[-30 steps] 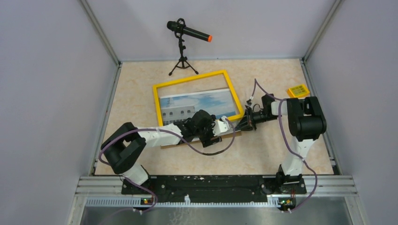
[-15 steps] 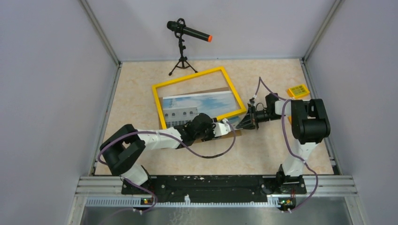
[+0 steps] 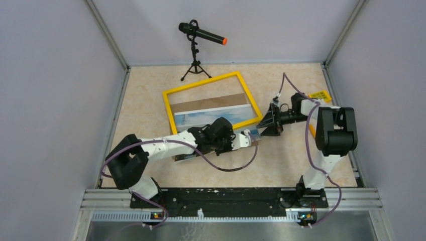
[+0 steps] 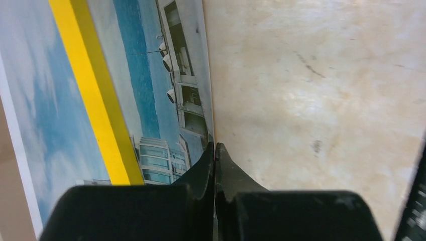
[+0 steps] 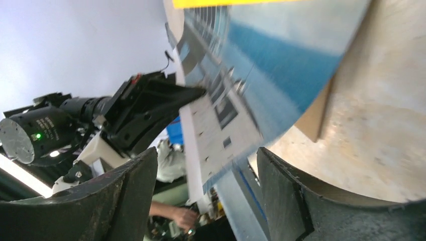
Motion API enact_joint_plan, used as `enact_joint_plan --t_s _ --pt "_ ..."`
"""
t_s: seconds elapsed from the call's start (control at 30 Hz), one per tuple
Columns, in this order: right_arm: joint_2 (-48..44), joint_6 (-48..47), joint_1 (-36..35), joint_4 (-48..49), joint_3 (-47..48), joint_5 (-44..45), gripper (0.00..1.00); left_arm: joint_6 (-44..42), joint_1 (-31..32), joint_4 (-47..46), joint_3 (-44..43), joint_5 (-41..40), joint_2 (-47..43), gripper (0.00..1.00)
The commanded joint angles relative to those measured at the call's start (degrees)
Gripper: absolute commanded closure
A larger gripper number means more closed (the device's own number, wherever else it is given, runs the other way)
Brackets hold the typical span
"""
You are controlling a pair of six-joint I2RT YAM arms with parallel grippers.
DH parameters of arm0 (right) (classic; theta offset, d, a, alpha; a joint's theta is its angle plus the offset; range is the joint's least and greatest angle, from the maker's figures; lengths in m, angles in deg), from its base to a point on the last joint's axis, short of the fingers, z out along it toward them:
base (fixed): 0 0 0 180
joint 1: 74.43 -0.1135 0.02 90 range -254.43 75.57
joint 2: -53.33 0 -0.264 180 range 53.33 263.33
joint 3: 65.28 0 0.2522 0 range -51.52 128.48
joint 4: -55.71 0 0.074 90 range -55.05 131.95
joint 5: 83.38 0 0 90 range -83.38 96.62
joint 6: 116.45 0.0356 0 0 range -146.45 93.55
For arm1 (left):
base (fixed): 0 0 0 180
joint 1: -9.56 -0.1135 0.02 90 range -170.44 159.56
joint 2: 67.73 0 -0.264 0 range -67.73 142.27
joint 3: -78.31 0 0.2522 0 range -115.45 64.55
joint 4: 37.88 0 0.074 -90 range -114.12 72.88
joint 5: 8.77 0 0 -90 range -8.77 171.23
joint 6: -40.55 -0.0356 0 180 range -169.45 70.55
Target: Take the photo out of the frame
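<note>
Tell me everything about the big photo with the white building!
The photo, a rectangular print of a white multi-storey building, blue water and cloudy sky, lies face up over a brown backing board on the beige table, poking out under the near bar of the yellow frame. The left gripper is shut on its edge; the right gripper stands open beside that end.

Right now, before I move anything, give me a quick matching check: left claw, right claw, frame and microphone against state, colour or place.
Column one:
1 left claw
2 right claw
3 frame
4 microphone

Column two:
A open
B standing at the far end, beyond the frame
C shut on the edge of the photo
D bright yellow border

Pairs: 1-C, 2-A, 3-D, 4-B
</note>
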Motion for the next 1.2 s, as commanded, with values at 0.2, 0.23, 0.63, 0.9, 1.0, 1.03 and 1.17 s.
enact_joint_plan --t_s 0.2,0.23,0.63,0.9,1.0,1.03,1.17 --pt "-5.02 -13.01 7.39 -13.73 10.39 6.7 0.16 3.77 -0.58 34.35 -16.75 20.27 -10.31 1.0" --pt "-5.6 -13.06 7.6 -13.72 10.94 7.68 0.14 3.48 -1.1 36.71 -19.76 22.59 -11.14 1.0" --pt "-6.94 -6.95 6.86 -3.2 23.63 21.9 0.13 -0.67 -31.74 59.16 -57.45 36.8 -5.72 1.0" --pt "2.5 -8.8 -1.38 1.22 31.06 31.03 0.14 5.71 -43.17 48.09 -69.29 31.51 -2.65 1.0" --pt "5.59 -9.07 -4.34 3.47 32.34 33.79 0.14 3.41 -43.92 43.23 -71.47 23.18 -2.17 1.0" --pt "6.62 -9.04 -5.11 4.12 32.75 34.77 0.14 2.51 -43.93 41.31 -71.34 20.09 -2.21 1.0" --pt "10.48 -7.18 -6.36 7.64 33.44 37.94 0.14 -0.28 -43.65 34.41 -68.66 16.22 -2.32 1.0"
